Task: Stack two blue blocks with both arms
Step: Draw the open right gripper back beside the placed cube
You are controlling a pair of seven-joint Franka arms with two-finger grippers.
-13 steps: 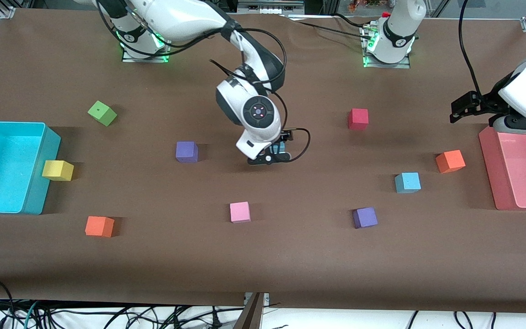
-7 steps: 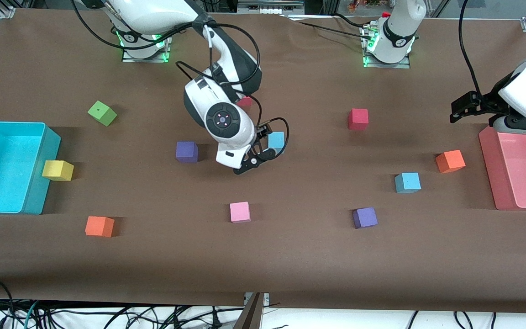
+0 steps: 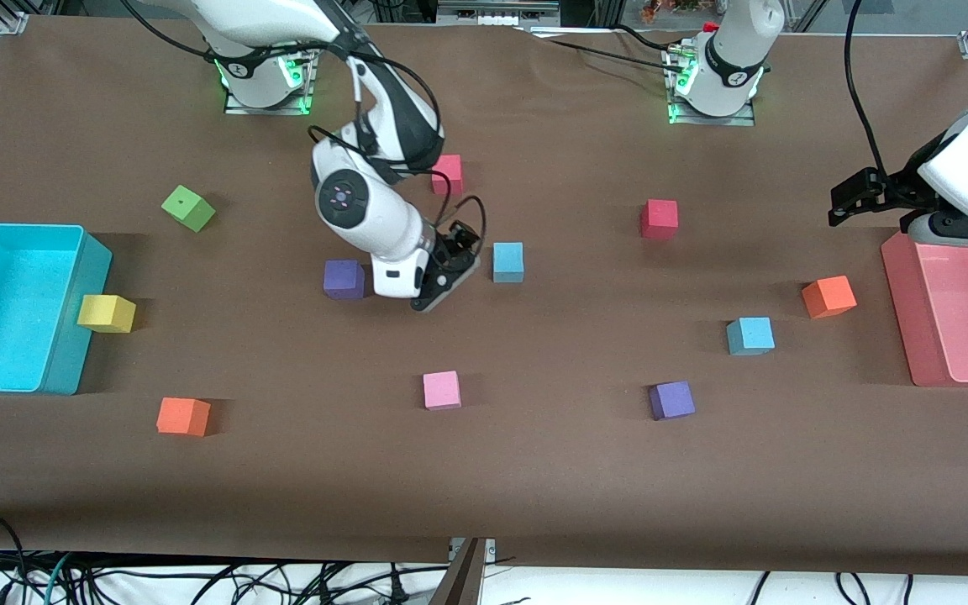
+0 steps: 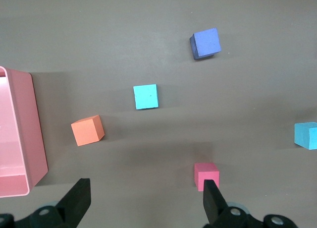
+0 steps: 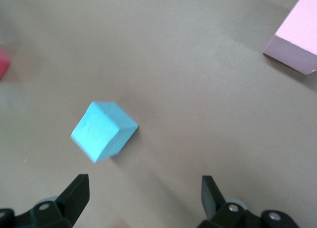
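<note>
One blue block (image 3: 507, 261) rests on the brown table (image 3: 534, 470) near the middle; the right wrist view shows this block (image 5: 103, 130) tilted ahead of the fingers. My right gripper (image 3: 442, 281) hangs open and empty beside it, toward the right arm's end, and the right gripper (image 5: 143, 196) holds nothing between its fingers. The second blue block (image 3: 750, 335) lies nearer the front camera, toward the left arm's end, and this block (image 4: 146, 96) also shows in the left wrist view. My left gripper (image 3: 841, 206) waits open over the table by the pink bin (image 3: 921, 336); the left gripper (image 4: 144, 200) is empty.
A purple block (image 3: 344, 279) sits close to the right gripper. An orange block (image 3: 828, 296) and another purple block (image 3: 671, 400) flank the second blue block. Red (image 3: 659, 218), pink (image 3: 441, 390), green (image 3: 188, 207) and yellow (image 3: 106, 313) blocks are scattered about. A cyan bin (image 3: 72, 336) stands at the right arm's end.
The right gripper, which stood open high above the middle blue block, has swung away toward the right arm's end, leaving the block on the table. The left arm has not moved.
</note>
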